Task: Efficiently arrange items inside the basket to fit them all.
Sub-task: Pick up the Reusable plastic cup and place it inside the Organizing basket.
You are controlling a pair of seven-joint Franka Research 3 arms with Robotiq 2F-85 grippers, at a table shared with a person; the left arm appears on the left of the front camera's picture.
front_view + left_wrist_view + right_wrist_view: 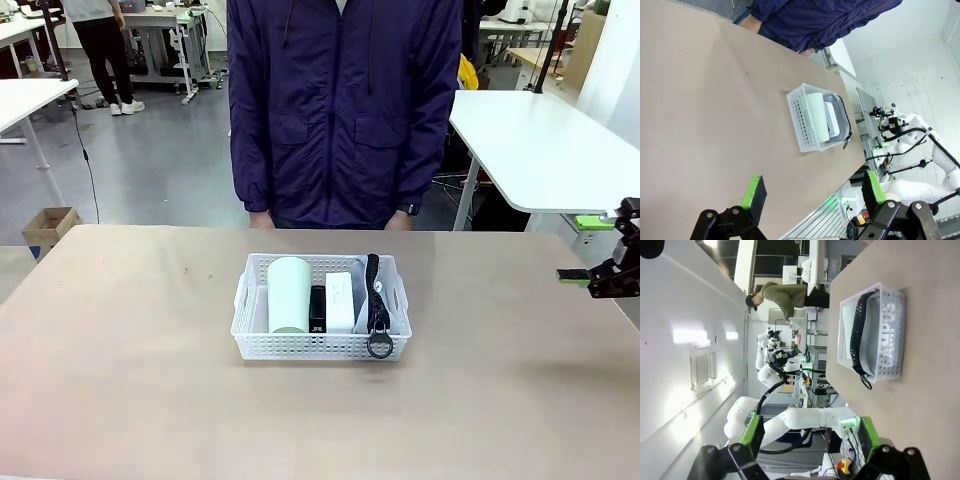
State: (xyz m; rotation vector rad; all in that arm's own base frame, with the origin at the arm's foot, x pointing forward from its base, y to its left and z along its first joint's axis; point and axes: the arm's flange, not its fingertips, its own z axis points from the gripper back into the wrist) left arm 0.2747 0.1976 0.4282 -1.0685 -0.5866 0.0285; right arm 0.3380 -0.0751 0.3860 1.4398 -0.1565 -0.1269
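- A shallow rectangular white plastic basket (320,345) with perforated lattice sides and cut-out handles is sitting at the middle of the matte beige tabletop (120,340), in front of a person in a dark purple zip jacket (345,100).
- Inside it, from left to right in the front view, a smooth pale green cup (288,294) is lying on its side, a black stapler (317,308) is wedged next to it, a small white box (339,301) is lying beside that, and a grey fabric zip pouch (392,306) is standing on edge against the right wall, its black strap and metal ring (379,343) hanging over the front rim.
- The left gripper (812,195) is hovering over the tabletop's near part with its green-padded fingers (754,192) standing wide apart and holding nothing; the basket is lying well ahead of them.
- The right gripper (592,275) is hanging at the tabletop's right edge, well apart from the basket, fingers (752,432) spread and empty.
- The right wrist view is showing a few cut-out letters in the basket's end wall, which the front view is not giving; the left wrist view is showing the cup's long side.
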